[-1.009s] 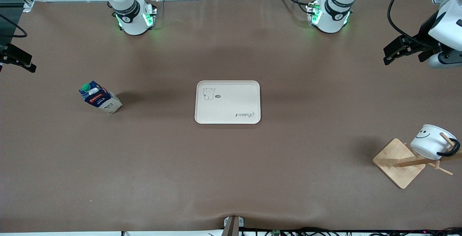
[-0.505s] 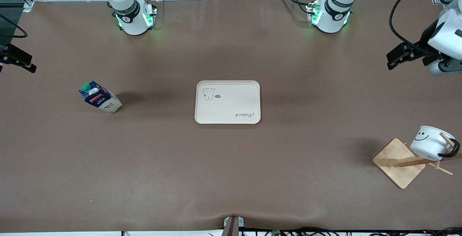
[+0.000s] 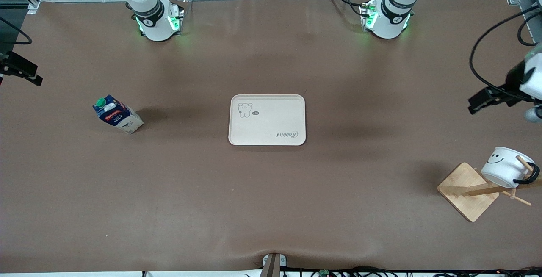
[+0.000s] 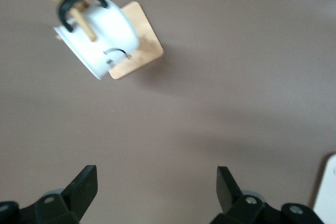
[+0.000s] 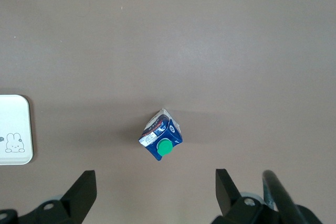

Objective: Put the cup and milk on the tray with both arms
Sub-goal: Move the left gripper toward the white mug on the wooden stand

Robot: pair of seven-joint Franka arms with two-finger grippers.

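The cream tray (image 3: 266, 120) lies flat at the table's middle. The milk (image 3: 117, 114) stands toward the right arm's end; in the right wrist view the milk (image 5: 161, 135) shows its green cap, and the tray's corner (image 5: 13, 129) is at the edge. My right gripper (image 5: 156, 187) (image 3: 34, 78) is open and empty, high over the table beside the milk. The cup (image 3: 506, 167) hangs tilted by its black handle on a wooden rack peg. My left gripper (image 3: 477, 102) is open and empty over bare table, apart from the cup (image 4: 105, 30); its jaws (image 4: 156, 187) stand wide.
The wooden rack (image 3: 465, 190) with its square base and slanted pegs stands near the table's corner at the left arm's end, nearer the front camera than the tray. Black cables hang by the left arm's wrist. The rack base (image 4: 137, 51) shows under the cup.
My left gripper has moved over the table toward the cup's rack. The right arm, milk, cup and tray have not moved.
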